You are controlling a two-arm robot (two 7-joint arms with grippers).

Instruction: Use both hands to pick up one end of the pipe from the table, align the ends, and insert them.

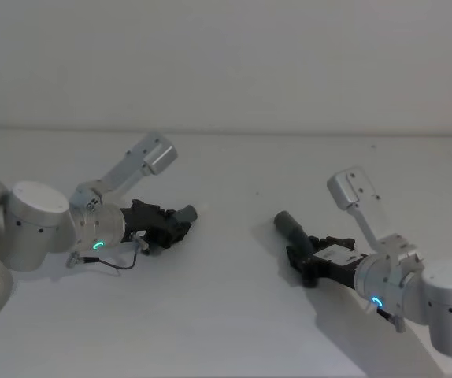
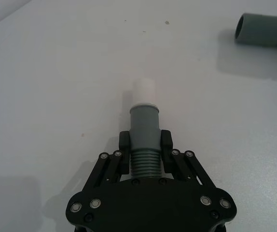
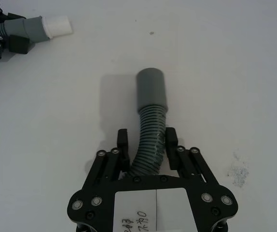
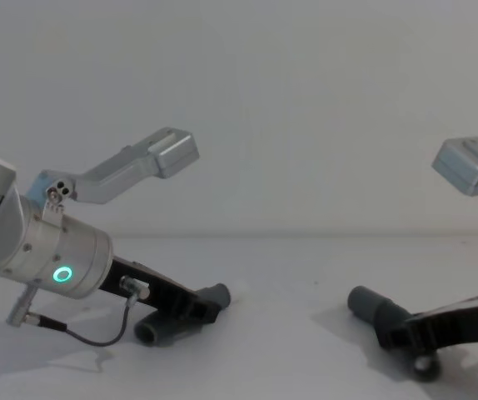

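Observation:
My left gripper (image 1: 175,224) (image 2: 145,145) is shut on one pipe piece (image 2: 144,126), the fingers (image 2: 125,145) clamping it where the ribs meet the grey cuff. Its white tip (image 2: 143,89) points toward the middle of the table (image 1: 226,315). My right gripper (image 1: 301,257) (image 3: 148,145) is shut on the ribbed bend of the other pipe piece (image 3: 151,92), whose wide grey cuff (image 1: 286,221) points up and left. Both pieces stay low at the table, a gap apart, seen from the side in the chest view as the left piece (image 4: 216,295) and the right piece (image 4: 370,307).
A thin black cable (image 1: 117,264) loops under the left wrist. A small scuff mark (image 3: 238,171) lies on the table by the right gripper. Between the two pieces is bare white surface; a plain wall stands behind the table's far edge.

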